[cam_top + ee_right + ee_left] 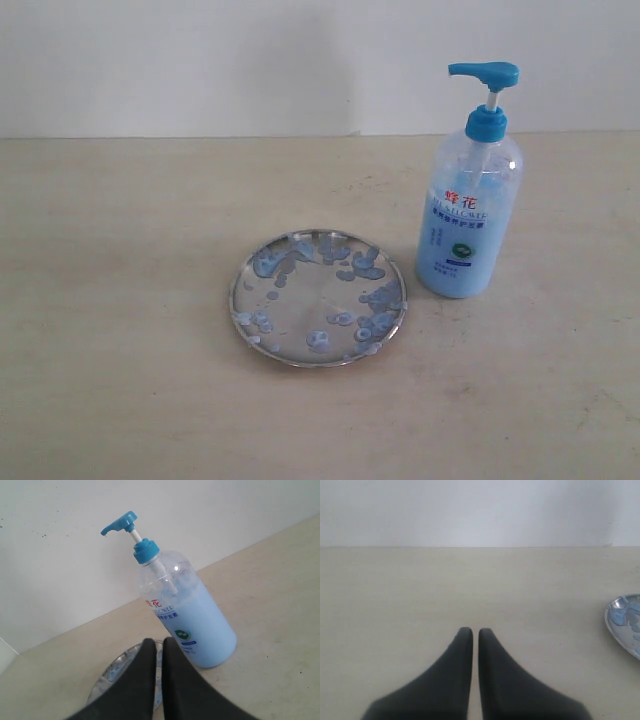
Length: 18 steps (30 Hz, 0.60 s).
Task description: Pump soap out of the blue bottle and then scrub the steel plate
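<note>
Left hand: the left hand (pixel 475 631) has its two dark fingers together, with only a thin slit between them and nothing held. It hangs over bare table (pixel 395 590), and only an edge of the plate shows at the side of its view.
Right hand: the right hand (pixel 159 641) also has its fingers together and empty. It points toward the foot of the bottle but touches nothing.
Hands in the exterior view: neither hand is seen there.
Blue bottle: the blue bottle (pixel 468 215) stands upright on the table, just beside the plate on its right and apart from it. It is filled to about two thirds.
Pump head: the pump head (pixel 485 72) is raised on its white stem, and its spout points left, to the plate's side.
Steel plate: the steel plate (pixel 318 297) lies flat near the middle of the table.
Soap: many pale blue blobs of soap (pixel 268 263) lie around the plate, mostly near the rim. They look rounded, not spread.
Done: soap is already on the plate, so I judge the pumping step may be complete or partly complete.
Left: the scrubbing appears not yet done. No sponge or brush is visible.
Label: the label (pixel 462 205) has two red characters that seem to read 蜂花. Under them are pale letters too blurred to read, and a green round emblem.
</note>
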Each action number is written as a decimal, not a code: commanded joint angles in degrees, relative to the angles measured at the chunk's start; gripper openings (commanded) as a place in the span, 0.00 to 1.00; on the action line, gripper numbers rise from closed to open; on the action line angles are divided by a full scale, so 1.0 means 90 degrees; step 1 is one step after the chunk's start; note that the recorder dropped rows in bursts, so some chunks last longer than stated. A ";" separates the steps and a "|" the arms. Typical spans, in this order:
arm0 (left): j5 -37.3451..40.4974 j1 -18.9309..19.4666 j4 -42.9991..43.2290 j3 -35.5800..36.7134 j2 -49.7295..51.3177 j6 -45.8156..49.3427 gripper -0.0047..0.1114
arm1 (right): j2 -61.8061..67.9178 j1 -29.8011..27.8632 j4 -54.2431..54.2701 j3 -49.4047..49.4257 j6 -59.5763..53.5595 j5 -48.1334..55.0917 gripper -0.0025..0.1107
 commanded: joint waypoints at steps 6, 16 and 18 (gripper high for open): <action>-0.0111 -0.0012 -0.0047 0.0014 -0.0019 0.0026 0.08 | -0.0031 -0.0098 -0.0041 -0.0003 0.0111 -0.0081 0.02; -0.0111 -0.0012 -0.0035 0.0014 -0.0019 0.0026 0.08 | -0.0031 -0.1092 -0.1201 -0.0003 -0.2979 -0.1262 0.02; -0.0111 -0.0012 -0.0035 0.0014 -0.0019 0.0026 0.08 | -0.0031 -0.1092 -0.1199 -0.0003 -0.3442 -0.0456 0.02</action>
